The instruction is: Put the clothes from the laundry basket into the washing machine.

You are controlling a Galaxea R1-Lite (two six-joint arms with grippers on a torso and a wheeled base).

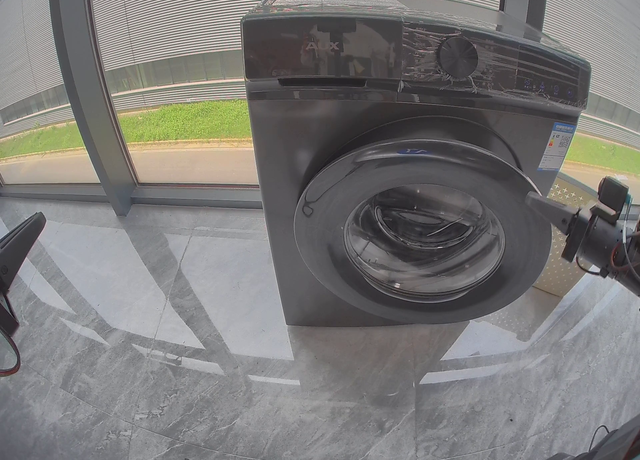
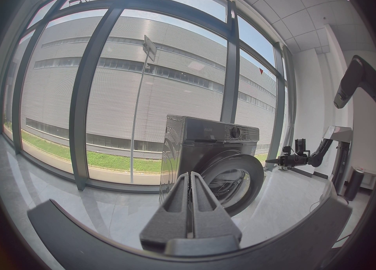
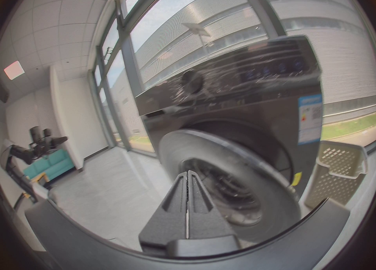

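The dark grey washing machine stands on the floor in front of me, its round glass door swung partly out from the front. My right gripper is shut with nothing in it, its tip right at the door's right rim. In the right wrist view this gripper points at the door. A beige perforated laundry basket stands to the right of the machine, mostly hidden behind the door; its contents are hidden. My left gripper is shut and empty, far off to the left.
Tall windows with dark frames run behind the machine. The grey marble floor is bare to the left of and in front of the washer. A teal sofa sits far across the room.
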